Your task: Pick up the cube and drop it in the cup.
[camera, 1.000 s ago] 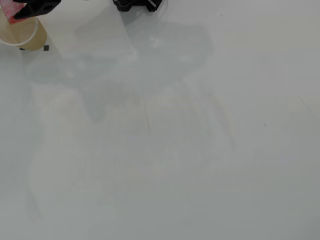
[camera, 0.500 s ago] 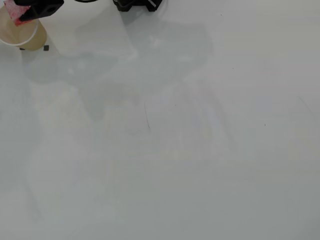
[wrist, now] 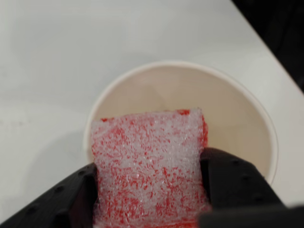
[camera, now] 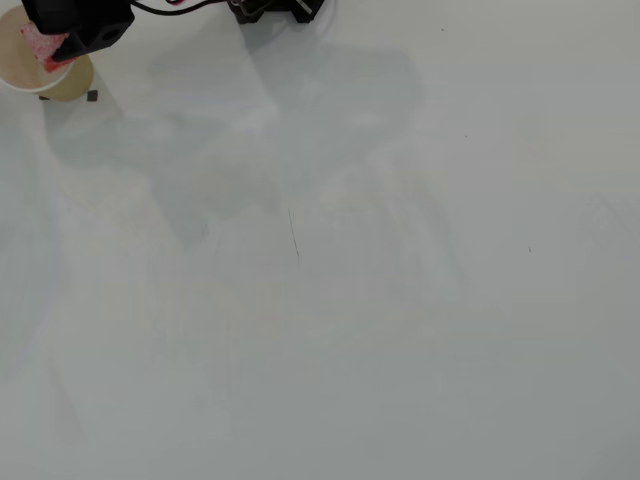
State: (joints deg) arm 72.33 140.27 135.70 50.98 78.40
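The cube (wrist: 149, 166) is a red block with whitish scuffed faces, held between my black gripper's (wrist: 151, 190) two fingers directly above the cup's mouth. The cup (wrist: 237, 118) is tan paper with a white rim and a pale cream inside, and nothing shows inside it. In the overhead view the gripper (camera: 50, 48) sits at the top left corner, shut on the cube (camera: 40, 45), over the cup (camera: 20, 72), which the arm partly covers.
The white table (camera: 350, 300) fills the overhead view, with the arm's shadow across its upper middle. The arm's black base (camera: 275, 8) is at the top edge. In the wrist view the table edge (wrist: 270, 52) runs just right of the cup.
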